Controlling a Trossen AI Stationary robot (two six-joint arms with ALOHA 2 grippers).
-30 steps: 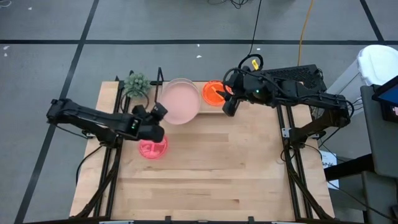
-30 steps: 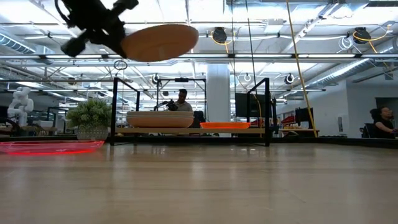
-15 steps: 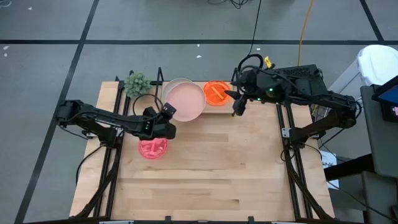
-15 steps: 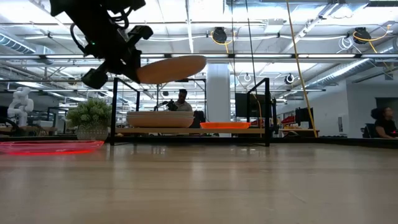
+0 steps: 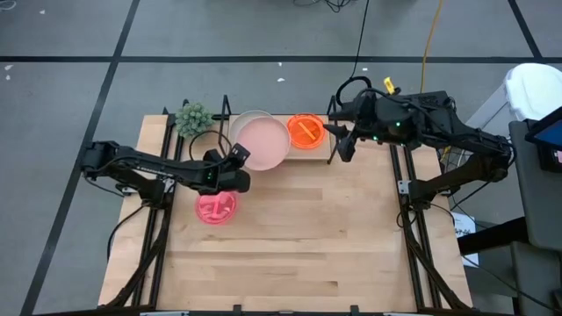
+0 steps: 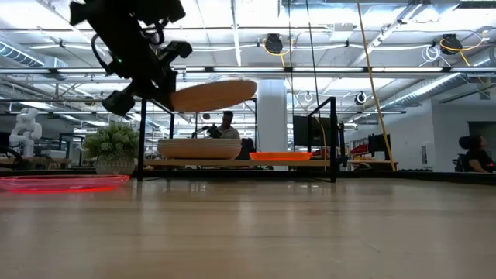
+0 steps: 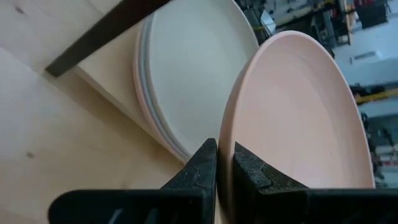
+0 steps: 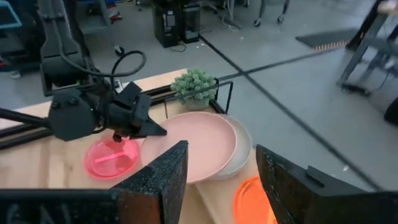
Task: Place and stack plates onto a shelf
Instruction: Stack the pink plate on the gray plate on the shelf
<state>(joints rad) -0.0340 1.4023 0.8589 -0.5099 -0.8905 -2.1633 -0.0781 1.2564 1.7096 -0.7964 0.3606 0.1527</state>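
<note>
Looking down, we see a light wood table (image 5: 290, 237) standing on a grey floor crossed by dark lines, and the level view opens onto a large room with bright ceiling lights, pipes, monitors, and a person seated far behind the shelf (image 6: 232, 162). That shelf sits at the far edge of the table, a pale board between black wire end frames, with a small potted plant (image 5: 191, 118) just beside its left end. On the shelf rests a stack of large pale plates (image 7: 186, 81), cream on top, and beside them an orange plate (image 5: 305, 130). A neon pink plate (image 5: 215, 207) lies flat on the table, in front of the shelf and apart from it. Our left gripper (image 7: 221, 165) has its fingers pinched nearly together on the rim of a pale pink plate (image 5: 261, 143), which hangs in the air above the stack without touching it, tilted slightly. From the level view the plate shows as a raised disc over the shelf. Our right gripper (image 8: 217, 168) waits above the right end of the shelf, near the orange plate, with its fingers standing apart and nothing between them.
</note>
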